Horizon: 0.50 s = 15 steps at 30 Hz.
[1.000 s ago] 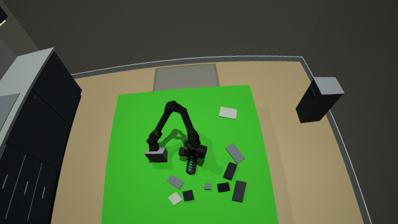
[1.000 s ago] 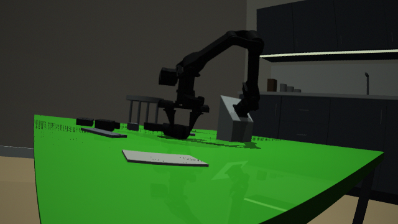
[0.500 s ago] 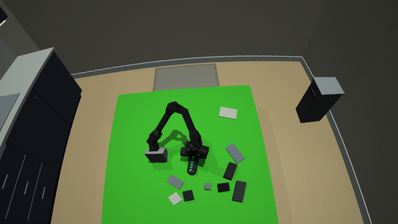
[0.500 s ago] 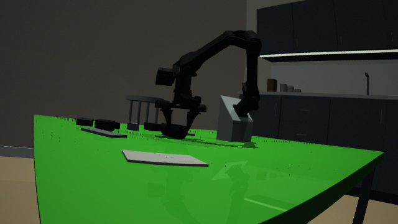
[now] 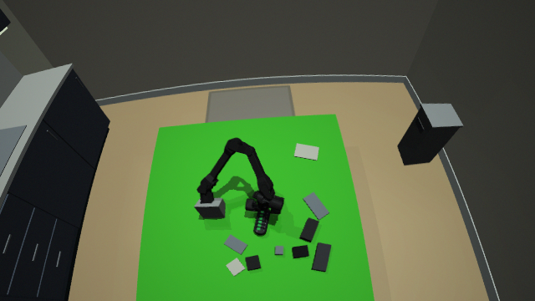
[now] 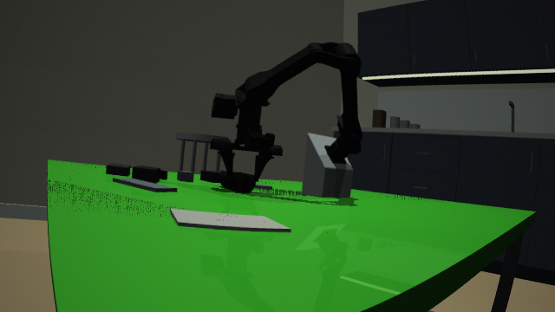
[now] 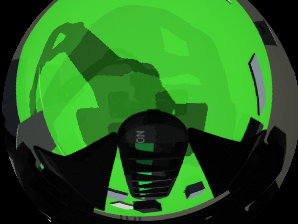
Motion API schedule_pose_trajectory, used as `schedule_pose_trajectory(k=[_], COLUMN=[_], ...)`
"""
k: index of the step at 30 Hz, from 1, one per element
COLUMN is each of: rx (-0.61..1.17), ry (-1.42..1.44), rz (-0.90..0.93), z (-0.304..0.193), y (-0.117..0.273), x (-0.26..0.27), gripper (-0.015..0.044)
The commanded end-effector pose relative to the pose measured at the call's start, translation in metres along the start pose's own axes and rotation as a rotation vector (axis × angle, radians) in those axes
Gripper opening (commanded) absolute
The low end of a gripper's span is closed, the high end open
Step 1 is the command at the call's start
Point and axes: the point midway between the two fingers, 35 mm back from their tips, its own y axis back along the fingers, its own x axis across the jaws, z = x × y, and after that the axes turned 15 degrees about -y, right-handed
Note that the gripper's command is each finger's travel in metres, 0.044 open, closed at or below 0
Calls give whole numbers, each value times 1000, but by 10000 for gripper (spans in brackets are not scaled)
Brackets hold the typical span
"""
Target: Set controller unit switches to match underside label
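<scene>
The dark grey controller unit point(image 5: 261, 227) point(image 6: 239, 182) point(image 7: 153, 121) is at bench level, its switch side facing up. My gripper point(image 5: 262, 210) point(image 6: 243, 176) point(image 7: 153, 135) points down and is shut on the unit, one finger on each side near its rounded end. In the wrist view the ON mark and a row of rockers show. Green shows on several rockers, but their exact settings are too small and dark to read. The label on the underside is hidden. Whether the unit is lifted slightly off the bench cannot be told.
A small grey block point(image 5: 279, 250), a black block point(image 5: 252, 262), a grey plate point(image 5: 236, 244) and a white tile point(image 5: 235, 267) lie beyond the unit. Dark modules point(image 5: 309, 230) point(image 5: 321, 257) lie to the right. A white plate point(image 5: 307, 151) point(image 6: 230, 219) lies apart. The arm's wedge-shaped base point(image 5: 212, 210) stands left.
</scene>
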Motion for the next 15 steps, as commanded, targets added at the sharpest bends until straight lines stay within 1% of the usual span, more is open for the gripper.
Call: schedule_pose_trajectory(k=[1,5,15], rx=[-3,-3,0], ry=[9,9,3], rz=[-8,-8,-2], z=[2,2,1], y=[1,1,0], x=[-8,-9,-4], gripper=[0,0,263])
